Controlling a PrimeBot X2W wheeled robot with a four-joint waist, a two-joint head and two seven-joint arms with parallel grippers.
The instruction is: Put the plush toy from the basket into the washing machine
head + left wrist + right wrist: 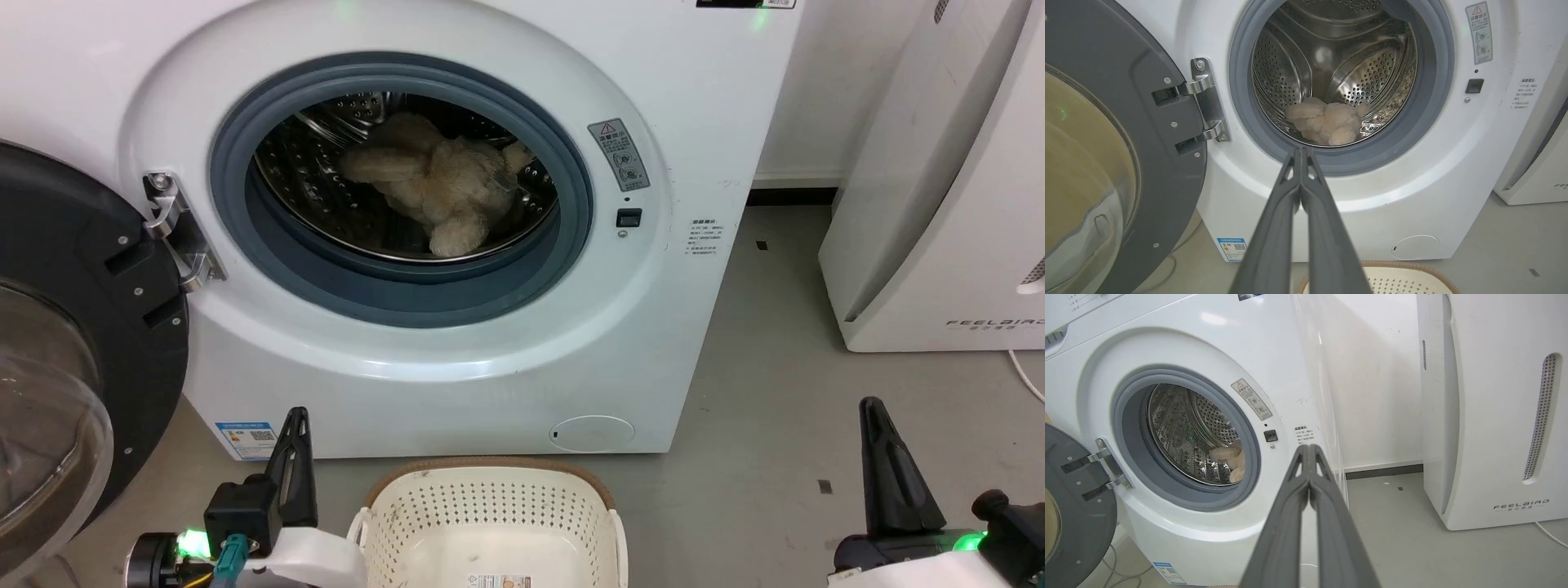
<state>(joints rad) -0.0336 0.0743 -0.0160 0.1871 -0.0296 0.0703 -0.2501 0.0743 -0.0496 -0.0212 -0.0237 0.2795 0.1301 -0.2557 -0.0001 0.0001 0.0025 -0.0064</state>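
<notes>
Head view looks down on the washing machine (490, 367), its door (73, 269) swung open to the left. The plush toy (441, 184) lies inside the steel drum (322, 196), behind the grey gasket (408, 290). The basket (490, 506) sits on the floor (775, 367) just in front of the machine, a paper label (498, 581) showing on its bottom. The left pincer (1300, 150), near left beside the basket, has its fingers pressed together on nothing. The right pincer (1309, 446), near right and well apart from the basket, is likewise closed tip to tip, gripping nothing.
</notes>
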